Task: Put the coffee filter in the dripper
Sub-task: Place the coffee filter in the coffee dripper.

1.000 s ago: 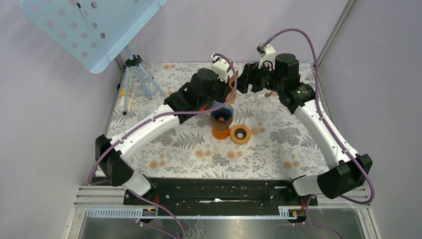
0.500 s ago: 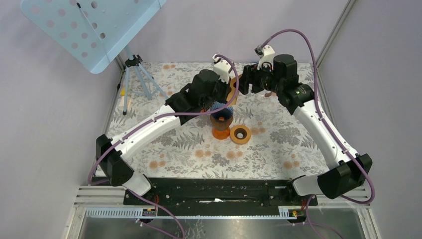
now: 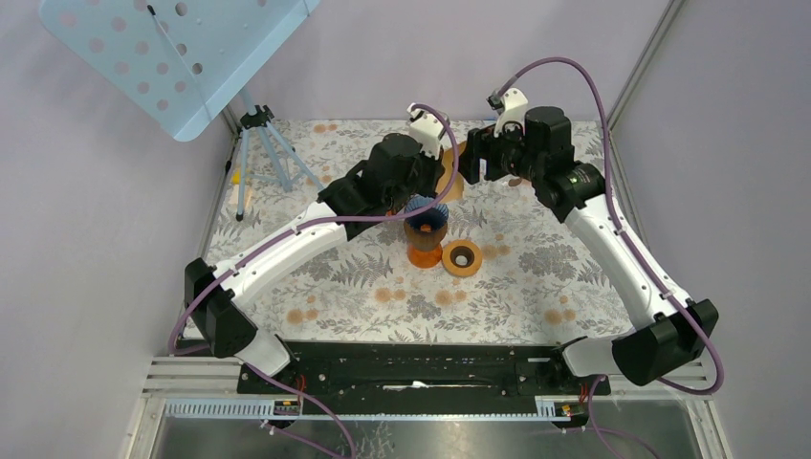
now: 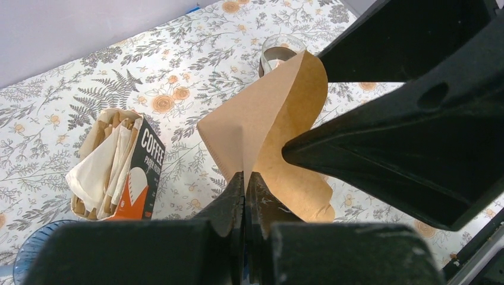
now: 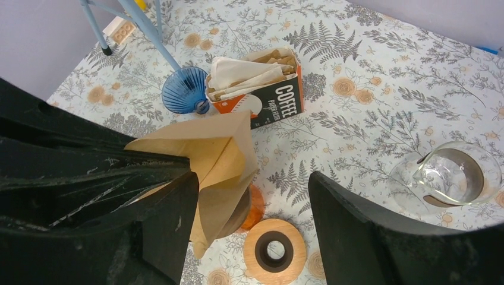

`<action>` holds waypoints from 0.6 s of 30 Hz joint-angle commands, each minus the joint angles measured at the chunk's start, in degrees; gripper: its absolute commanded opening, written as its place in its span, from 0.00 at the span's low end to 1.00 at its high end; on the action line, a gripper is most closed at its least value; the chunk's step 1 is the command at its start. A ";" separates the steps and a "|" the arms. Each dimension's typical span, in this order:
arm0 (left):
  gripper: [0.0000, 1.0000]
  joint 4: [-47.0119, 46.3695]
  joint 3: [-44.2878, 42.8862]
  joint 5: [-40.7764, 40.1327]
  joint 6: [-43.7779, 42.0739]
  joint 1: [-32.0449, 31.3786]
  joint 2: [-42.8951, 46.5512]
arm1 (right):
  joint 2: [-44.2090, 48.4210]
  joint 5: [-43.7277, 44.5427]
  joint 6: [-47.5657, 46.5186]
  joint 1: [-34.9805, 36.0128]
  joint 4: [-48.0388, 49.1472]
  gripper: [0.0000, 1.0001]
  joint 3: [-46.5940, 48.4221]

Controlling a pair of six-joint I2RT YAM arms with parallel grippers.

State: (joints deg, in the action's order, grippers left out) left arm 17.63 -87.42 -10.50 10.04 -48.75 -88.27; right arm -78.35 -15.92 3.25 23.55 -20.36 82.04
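A brown paper coffee filter (image 4: 261, 119) hangs in the air, folded, with my left gripper (image 4: 245, 175) shut on its lower seam. In the right wrist view the filter (image 5: 220, 160) partly spreads open above the dripper (image 5: 257, 208), a brownish cone on an orange base. My right gripper (image 5: 252, 178) is open, and its left finger (image 5: 175, 219) rests against the filter's loose flap. From above, the filter (image 3: 451, 182) sits between the two grippers, just behind the dripper (image 3: 426, 239).
A wooden ring (image 5: 275, 252) lies right of the dripper. Behind it stand a blue ribbed glass cone (image 5: 184, 95) and a box of paper filters (image 5: 261, 89). A glass carafe (image 5: 449, 178) is at the right, and a tripod (image 3: 263, 143) with a blue perforated panel stands far left.
My right gripper has shifted slightly left, up against the filter, and its jaws have narrowed a little. The filter now shows more between the two grippers. The left gripper keeps its hold.
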 commanded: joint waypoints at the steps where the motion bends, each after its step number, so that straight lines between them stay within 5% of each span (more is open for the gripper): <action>1: 0.00 -4.39 -1.67 -1.66 1.86 -0.23 1.13 | 2.82 -0.58 -1.37 0.53 1.05 0.75 -0.49; 18: 0.00 -3.93 -3.53 -0.40 6.73 -0.26 -0.67 | 4.84 -2.49 -2.62 0.62 2.00 0.78 -5.19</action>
State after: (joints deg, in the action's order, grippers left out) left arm 16.27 -87.42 -10.72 15.33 -48.75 -88.29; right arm -75.90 -17.21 1.74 23.64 -20.27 76.99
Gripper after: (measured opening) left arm 0.010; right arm 0.771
